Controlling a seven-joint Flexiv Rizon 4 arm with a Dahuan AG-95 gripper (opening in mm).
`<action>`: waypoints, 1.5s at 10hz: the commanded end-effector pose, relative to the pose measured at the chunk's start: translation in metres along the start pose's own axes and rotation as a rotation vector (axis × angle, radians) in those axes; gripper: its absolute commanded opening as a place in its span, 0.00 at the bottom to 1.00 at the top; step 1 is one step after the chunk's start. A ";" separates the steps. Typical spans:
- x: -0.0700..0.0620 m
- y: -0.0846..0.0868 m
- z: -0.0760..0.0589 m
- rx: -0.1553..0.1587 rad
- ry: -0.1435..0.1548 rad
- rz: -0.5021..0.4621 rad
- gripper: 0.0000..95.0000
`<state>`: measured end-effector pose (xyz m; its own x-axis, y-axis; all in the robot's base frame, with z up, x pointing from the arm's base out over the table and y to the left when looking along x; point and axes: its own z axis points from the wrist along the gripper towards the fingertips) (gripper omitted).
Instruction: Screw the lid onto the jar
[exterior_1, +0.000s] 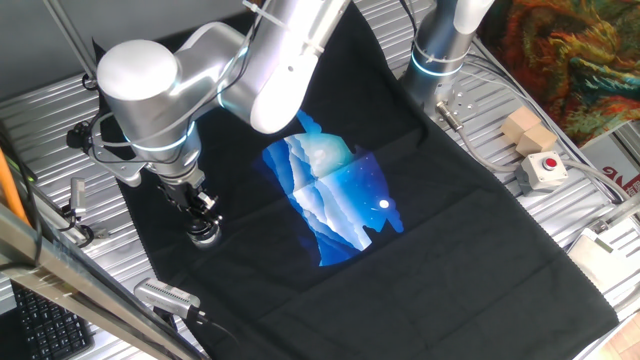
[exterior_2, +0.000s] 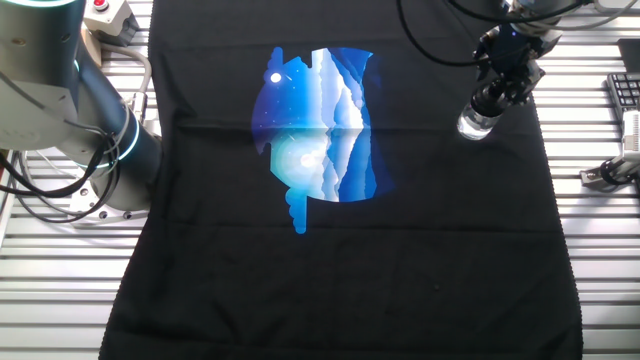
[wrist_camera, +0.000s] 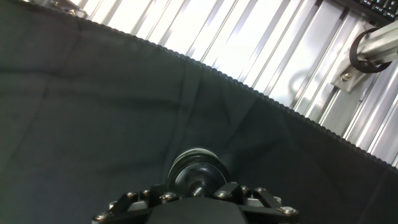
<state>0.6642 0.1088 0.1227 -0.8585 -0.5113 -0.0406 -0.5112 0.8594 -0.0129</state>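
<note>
The small clear glass jar (exterior_1: 204, 237) stands on the black cloth (exterior_1: 450, 240) near its left edge; in the other fixed view the jar (exterior_2: 475, 124) is at the upper right. My gripper (exterior_1: 201, 216) points straight down onto it, also seen in the other fixed view (exterior_2: 496, 94). In the hand view the dark round lid (wrist_camera: 195, 173) with a silvery glint sits on top of the jar, between my fingers. My gripper (wrist_camera: 196, 190) is shut on the lid. The jar body is hidden below the lid in the hand view.
A blue printed picture (exterior_1: 335, 195) lies mid-cloth. A red-buttoned box (exterior_1: 543, 170) and wooden blocks (exterior_1: 525, 128) sit on the slatted metal table at the right. A grey metal cylinder (exterior_1: 165, 295) and a keyboard (exterior_1: 40, 325) lie beyond the cloth's edge (wrist_camera: 261, 99) close to the jar.
</note>
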 end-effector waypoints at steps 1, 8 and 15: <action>-0.002 0.000 0.000 -0.001 -0.001 0.001 0.60; -0.002 0.000 0.000 -0.001 0.001 0.005 0.60; -0.002 0.000 0.001 -0.003 0.007 0.016 0.40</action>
<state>0.6659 0.1097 0.1220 -0.8667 -0.4977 -0.0338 -0.4976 0.8673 -0.0100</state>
